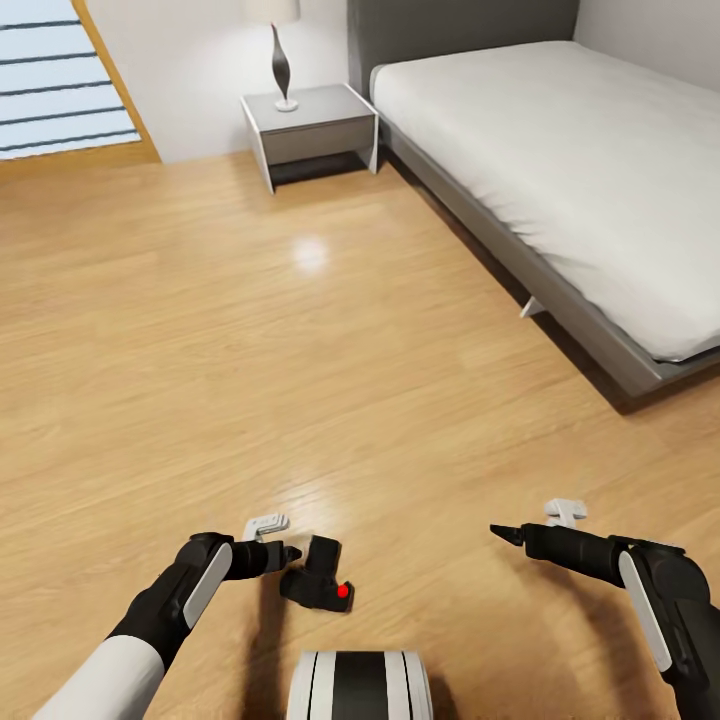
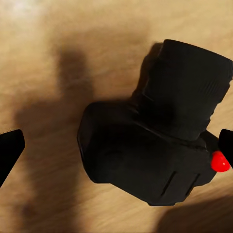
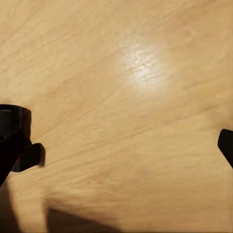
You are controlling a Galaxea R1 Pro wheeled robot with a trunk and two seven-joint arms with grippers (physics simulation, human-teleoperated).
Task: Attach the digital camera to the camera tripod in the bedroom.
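The digital camera [image 1: 320, 575] lies on the light wood floor [image 1: 300, 350] just in front of my base, a small black body with a red dot, its lens barrel pointing away. My left gripper [image 1: 290, 558] hovers low right beside it, open. In the left wrist view the digital camera [image 2: 155, 131] lies between the two widely spread fingertips [image 2: 9, 150], neither visibly pressing on it. My right gripper [image 1: 505, 533] is open over bare floor to the right, fingers [image 3: 225, 145] far apart. The camera tripod is out of view.
A grey-framed bed [image 1: 560, 160] with a white mattress runs along the right. A grey nightstand [image 1: 310, 125] with a lamp [image 1: 283, 55] stands at the back wall. An oak door with frosted stripes [image 1: 60, 80] is at the upper left.
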